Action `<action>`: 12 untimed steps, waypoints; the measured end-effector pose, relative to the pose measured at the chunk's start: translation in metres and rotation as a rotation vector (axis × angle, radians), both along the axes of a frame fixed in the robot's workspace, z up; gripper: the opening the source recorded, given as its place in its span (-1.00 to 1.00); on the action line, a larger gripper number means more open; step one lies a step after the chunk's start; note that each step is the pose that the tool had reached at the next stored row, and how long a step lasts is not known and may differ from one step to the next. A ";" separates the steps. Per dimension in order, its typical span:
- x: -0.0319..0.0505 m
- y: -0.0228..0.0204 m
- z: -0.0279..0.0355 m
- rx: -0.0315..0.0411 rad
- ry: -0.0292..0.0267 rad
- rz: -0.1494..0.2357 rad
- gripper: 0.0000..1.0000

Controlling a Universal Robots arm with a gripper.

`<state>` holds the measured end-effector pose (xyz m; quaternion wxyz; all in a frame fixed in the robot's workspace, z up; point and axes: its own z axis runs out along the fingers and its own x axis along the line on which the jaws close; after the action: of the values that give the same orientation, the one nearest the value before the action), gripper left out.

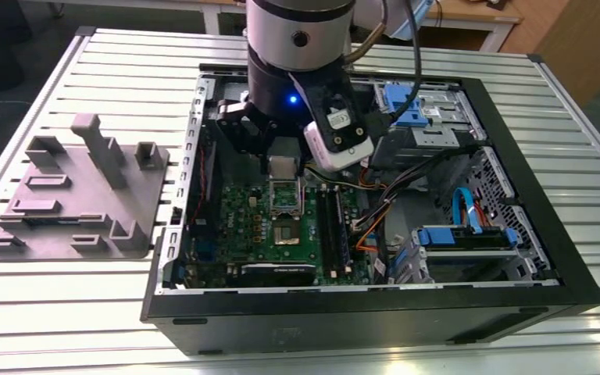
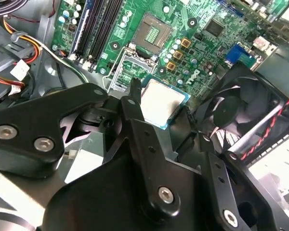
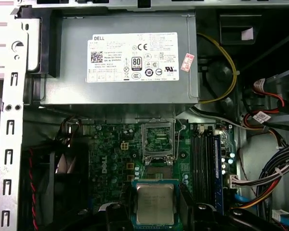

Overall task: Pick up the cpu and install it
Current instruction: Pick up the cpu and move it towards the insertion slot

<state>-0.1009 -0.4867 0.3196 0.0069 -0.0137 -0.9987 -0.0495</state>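
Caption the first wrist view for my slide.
Gripper holds the cpu over the motherboard, near the empty socket.

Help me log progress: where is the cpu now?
In both wrist views, the cpu is held in the gripper above the motherboard, near the empty socket.

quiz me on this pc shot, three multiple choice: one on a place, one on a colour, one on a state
1. The socket is: A open and empty; B closed over a chip; C under a cooler.
2. The cpu is: A in the socket; B held by the gripper above the motherboard; C in a person's hand.
3. The motherboard is: A red; B green; C white.
Answers: 1 A, no chip lies in it; 2 B, it sits in the gripper short of the socket; 3 B, the board shows green in both wrist views.
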 end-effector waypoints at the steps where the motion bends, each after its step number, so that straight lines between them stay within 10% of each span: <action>1: 0.0000 -0.0001 -0.0018 0.0000 0.0000 0.000 -0.05; 12: 0.0034 -0.0020 -0.0205 0.0000 0.0004 0.000 -0.05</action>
<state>-0.0975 -0.4888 0.2991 0.0071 -0.0136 -0.9987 -0.0495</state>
